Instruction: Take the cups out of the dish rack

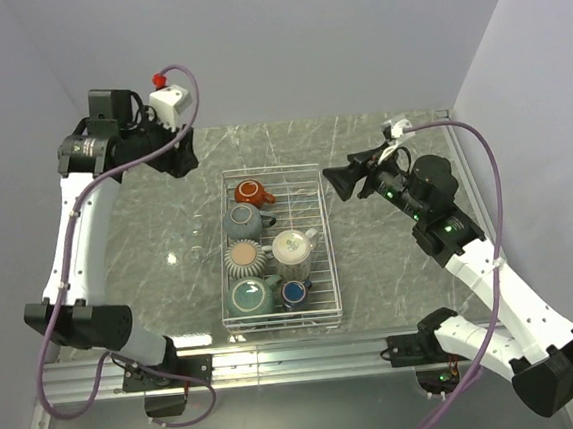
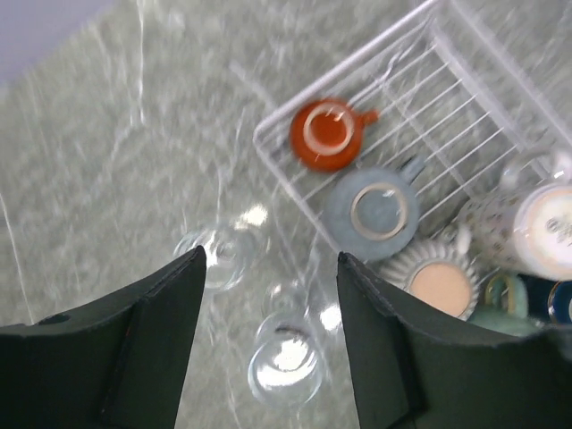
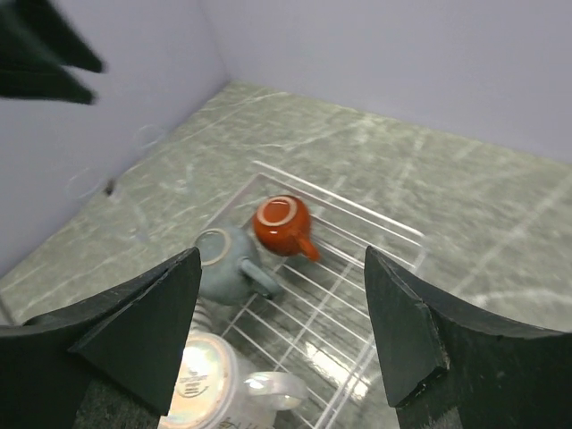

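The white wire dish rack (image 1: pixel 327 241) sits mid-table. It holds a red-brown mug (image 1: pixel 250 192), a grey-teal mug (image 1: pixel 242 221), a ribbed beige cup (image 1: pixel 243 256), a white mug (image 1: pixel 293 249), another teal mug (image 1: pixel 248 296) and a small dark-blue cup (image 1: pixel 293 292). Clear glasses (image 1: pixel 197 224) stand on the table left of the rack. My left gripper (image 1: pixel 183 151) hangs open and empty above the glasses (image 2: pixel 286 365), back left of the rack. My right gripper (image 1: pixel 336 183) is open and empty at the rack's back right, just beside it, pointing toward the red-brown mug (image 3: pixel 281 223) and grey-teal mug (image 3: pixel 223 261).
Grey marble-patterned tabletop (image 1: pixel 391 256) surrounds the rack, with walls close on the left, back and right. A metal rail (image 1: pixel 299 359) runs along the near edge by the arm bases. Purple cables trail from both arms.
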You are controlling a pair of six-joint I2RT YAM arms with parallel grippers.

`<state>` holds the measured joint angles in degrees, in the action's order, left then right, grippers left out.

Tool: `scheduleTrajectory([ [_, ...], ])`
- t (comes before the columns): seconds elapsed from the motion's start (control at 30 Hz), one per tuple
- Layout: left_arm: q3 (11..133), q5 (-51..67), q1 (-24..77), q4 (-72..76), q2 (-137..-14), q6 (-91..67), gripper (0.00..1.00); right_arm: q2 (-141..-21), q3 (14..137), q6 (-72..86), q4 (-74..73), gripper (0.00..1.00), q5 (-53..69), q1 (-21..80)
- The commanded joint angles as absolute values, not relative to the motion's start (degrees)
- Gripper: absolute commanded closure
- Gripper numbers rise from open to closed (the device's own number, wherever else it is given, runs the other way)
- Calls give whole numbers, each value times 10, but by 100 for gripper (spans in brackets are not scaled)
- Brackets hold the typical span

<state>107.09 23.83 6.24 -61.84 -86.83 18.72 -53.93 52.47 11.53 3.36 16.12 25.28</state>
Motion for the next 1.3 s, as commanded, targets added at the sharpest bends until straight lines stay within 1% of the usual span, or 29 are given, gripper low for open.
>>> scheduleTrajectory([
  [0.0,1085,232,140,-551,-827,149,35,-514,526,147,18,20,92,229],
  [0.03,1090,204,168,-550,-829,144,35,-510,519,161,9,20,81,223],
  [0.07,1094,194,219,-552,-832,142,35,-506,517,166,4,20,76,215],
  [0.13,1120,185,264,-562,-857,132,35,-498,514,183,-18,20,67,193],
  [0.17,1129,170,308,-571,-879,129,35,-496,513,189,-28,20,62,186],
  [0.23,1147,154,349,-578,-903,127,35,-488,511,201,-56,21,48,166],
  [0.27,1150,142,391,-586,-925,128,34,-479,509,206,-64,21,42,161],
  [0.37,1157,136,464,-596,-970,138,32,-455,490,209,-82,21,27,137],
  [0.47,1165,137,510,-606,-1008,147,31,-432,465,207,-85,21,24,122],
  [0.57,1182,129,532,-626,-1061,156,30,-398,445,200,-88,21,18,120],
  [0.7,1201,114,539,-635,-1094,157,30,-381,430,189,-98,21,8,118],
  [0.8,1197,104,546,-645,-1121,149,32,-373,419,185,-99,21,2,118],
  [0.87,1189,84,552,-656,-1132,142,35,-366,415,184,-98,21,2,118],
  [0.93,1158,70,554,-646,-1128,134,35,-361,408,180,-96,21,2,117],
  [1.0,1132,32,560,-629,-1123,134,36,-357,401,179,-93,21,2,117],
  [1.07,1130,11,562,-621,-1135,132,36,-356,398,178,-88,21,1,119],
  [1.2,1155,13,563,-640,-1167,127,36,-357,390,182,-83,21,7,117],
  [1.27,1146,6,563,-639,-1173,128,37,-355,388,181,-83,21,6,118],
])
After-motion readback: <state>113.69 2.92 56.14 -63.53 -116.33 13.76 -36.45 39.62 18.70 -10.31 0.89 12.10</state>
